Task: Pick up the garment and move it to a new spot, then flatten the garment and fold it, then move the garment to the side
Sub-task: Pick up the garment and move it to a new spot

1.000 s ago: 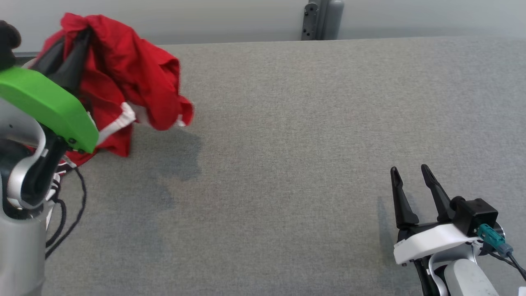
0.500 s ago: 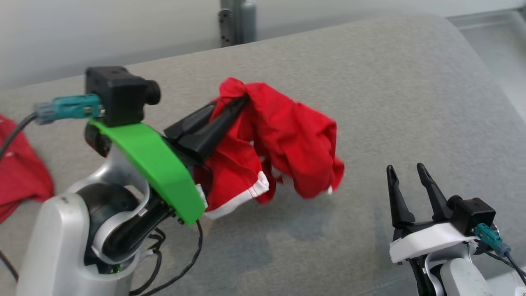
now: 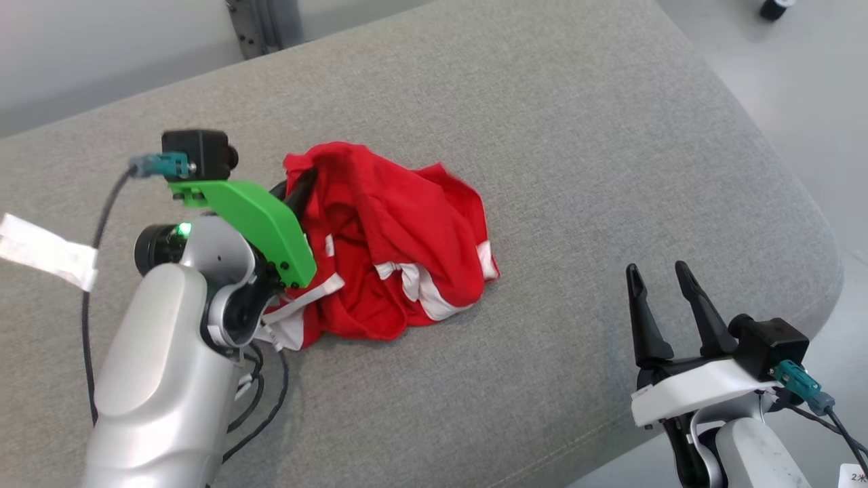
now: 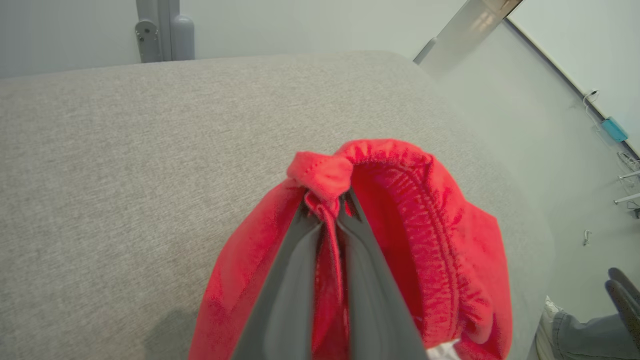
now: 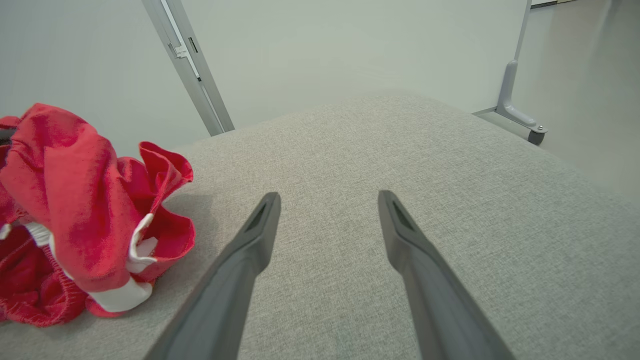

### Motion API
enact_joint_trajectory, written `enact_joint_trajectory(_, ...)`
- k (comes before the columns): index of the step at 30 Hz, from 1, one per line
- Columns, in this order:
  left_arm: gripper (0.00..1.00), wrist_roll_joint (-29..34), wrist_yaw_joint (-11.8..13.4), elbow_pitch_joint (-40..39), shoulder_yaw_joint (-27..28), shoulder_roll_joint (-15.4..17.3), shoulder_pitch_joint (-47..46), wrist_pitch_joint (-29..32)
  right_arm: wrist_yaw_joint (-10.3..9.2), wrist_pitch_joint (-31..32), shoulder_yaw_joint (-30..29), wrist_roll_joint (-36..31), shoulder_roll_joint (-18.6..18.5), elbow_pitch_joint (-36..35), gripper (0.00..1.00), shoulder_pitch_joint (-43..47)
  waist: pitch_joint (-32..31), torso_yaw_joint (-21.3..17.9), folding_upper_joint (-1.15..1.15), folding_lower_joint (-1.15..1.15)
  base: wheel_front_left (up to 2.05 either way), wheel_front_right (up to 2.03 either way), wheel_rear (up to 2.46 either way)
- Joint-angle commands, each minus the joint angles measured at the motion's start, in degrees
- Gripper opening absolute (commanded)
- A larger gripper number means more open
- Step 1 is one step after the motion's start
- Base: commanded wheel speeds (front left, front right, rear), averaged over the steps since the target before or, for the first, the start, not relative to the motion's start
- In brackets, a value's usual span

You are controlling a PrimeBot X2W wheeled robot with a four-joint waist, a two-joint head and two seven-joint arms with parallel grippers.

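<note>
gripping the bunched garment [image 3: 400, 230] (red, white trim), left claw [image 4: 327, 202] clamped on it, right claw [image 3: 656, 268] spread wide

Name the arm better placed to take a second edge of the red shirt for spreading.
Right. The right gripper is open and free, beside the garment on the grey surface; the left gripper is shut on a fold of it.

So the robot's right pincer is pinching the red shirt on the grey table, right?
No, the left pincer is pinching the red shirt on the grey table, as the left wrist view shows. The right pincer is open, apart from the shirt.
</note>
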Motion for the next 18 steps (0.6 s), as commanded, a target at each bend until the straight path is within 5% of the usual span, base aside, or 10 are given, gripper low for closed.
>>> enact_joint_trajectory(1, 0.00, 1.8, -0.6, 3.4, -0.5, 0.2, -0.9, -2.6, -0.02, -0.2, 0.2, 0.2, 0.1, 0.1, 1.00, -0.7, 1.6, -1.6, 0.00, 0.00, 0.00, 0.00, 0.00)
enact_joint_trajectory(3, 0.00, 3.2, -1.1, 8.4, -1.6, -0.4, -2.1, -6.0, -0.02, -0.2, 0.2, 0.1, 0.0, 0.1, 1.00, -0.6, 1.6, -1.4, 0.00, 0.00, 0.00, 0.00, 0.00)
enact_joint_trajectory(4, 0.29, 3.7, -1.4, 10.0, -1.9, -0.8, -2.5, -7.3, -0.02, -0.2, 0.0, -0.1, 0.1, 0.0, 1.00, -0.5, 1.6, -1.1, 0.00, 0.00, 0.00, 0.00, 0.00)
enact_joint_trajectory(5, 0.29, 4.2, -1.5, 11.8, -2.1, -1.2, -2.9, -8.8, -0.02, -0.2, -0.2, -0.4, 0.1, 0.0, 1.00, -0.4, 1.5, -0.8, 0.00, 0.00, 0.00, 0.00, 0.00)
enact_joint_trajectory(6, 0.98, 4.8, -1.7, 13.2, -2.5, -1.4, -3.3, -10.3, -0.02, -0.2, -0.3, -0.7, 0.1, 0.1, 1.00, -0.2, 1.3, -0.3, 0.00, 0.00, 0.00, 0.00, 0.00)
enact_joint_trajectory(11, 1.00, 8.9, -1.8, 16.7, -4.9, -1.8, -5.0, -18.8, -0.02, -0.2, -1.2, -2.0, 0.1, 0.0, 1.00, 0.6, -0.4, 2.3, 0.00, 0.00, 0.00, 0.00, 0.00)
enact_joint_trajectory(18, 1.00, 11.8, -0.2, 11.5, -6.2, -2.0, 1.1, -29.7, -0.02, -0.2, -2.8, -3.7, -1.2, -1.4, 1.00, 3.0, -4.7, 7.1, 0.00, 0.00, 0.00, 0.00, 0.00)
